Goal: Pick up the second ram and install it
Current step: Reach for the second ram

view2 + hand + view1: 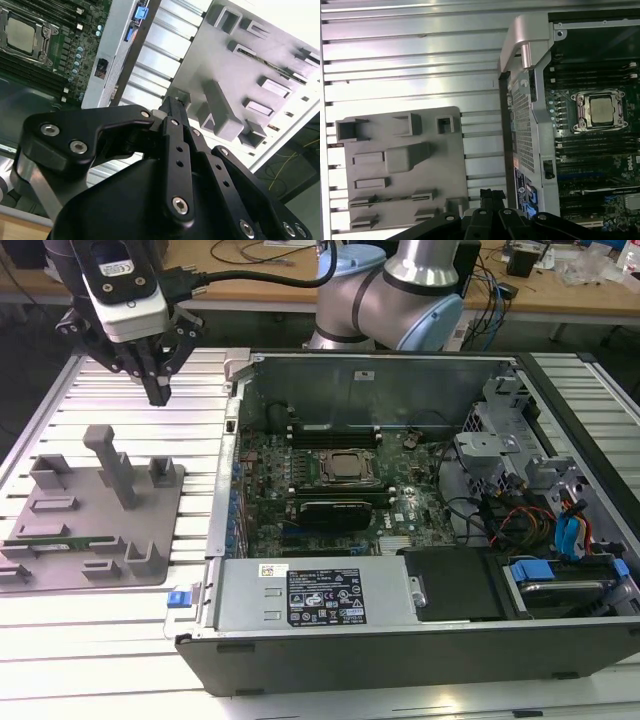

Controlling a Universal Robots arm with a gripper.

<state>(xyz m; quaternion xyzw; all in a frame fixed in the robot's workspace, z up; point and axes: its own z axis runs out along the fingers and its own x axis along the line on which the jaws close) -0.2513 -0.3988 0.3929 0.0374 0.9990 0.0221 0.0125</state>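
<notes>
My gripper, fingers pressed together and empty, hangs over the ribbed white tabletop. Below it the second ram lies slotted in the grey fixture plate. The open computer case sits beside the plate, and a cluttered wooden desk stands beyond.

black gripper, grey fixture plate, green second ram, green motherboard.
</notes>
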